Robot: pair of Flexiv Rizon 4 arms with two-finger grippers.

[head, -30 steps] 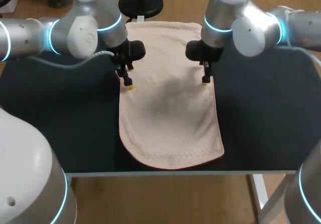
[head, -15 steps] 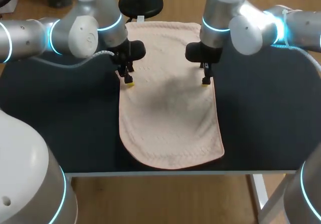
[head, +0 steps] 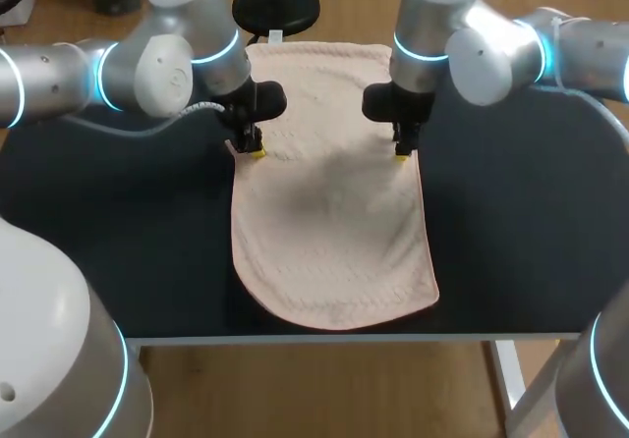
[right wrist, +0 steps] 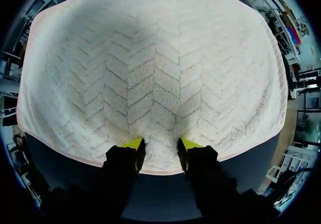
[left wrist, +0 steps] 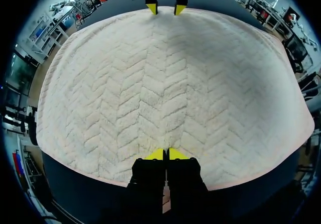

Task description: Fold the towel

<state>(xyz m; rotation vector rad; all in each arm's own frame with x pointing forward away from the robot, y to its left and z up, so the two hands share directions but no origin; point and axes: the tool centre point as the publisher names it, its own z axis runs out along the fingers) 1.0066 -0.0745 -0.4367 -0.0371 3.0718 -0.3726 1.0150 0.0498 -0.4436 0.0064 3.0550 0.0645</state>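
The dark tabletop point(head: 118, 242) carries a pale pink towel point(head: 329, 242) lying flat, far edge to near edge. It is limp, light terry with a herringbone weave and rounded corners, best pinched at its long edges. The left jaws are closed, seemingly nipping its left edge. The right jaws stand narrowly apart on its right edge.

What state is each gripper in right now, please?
Left gripper: shut, pinching the towel at its edge.
Right gripper: open, tips apart and resting on the towel's edge.
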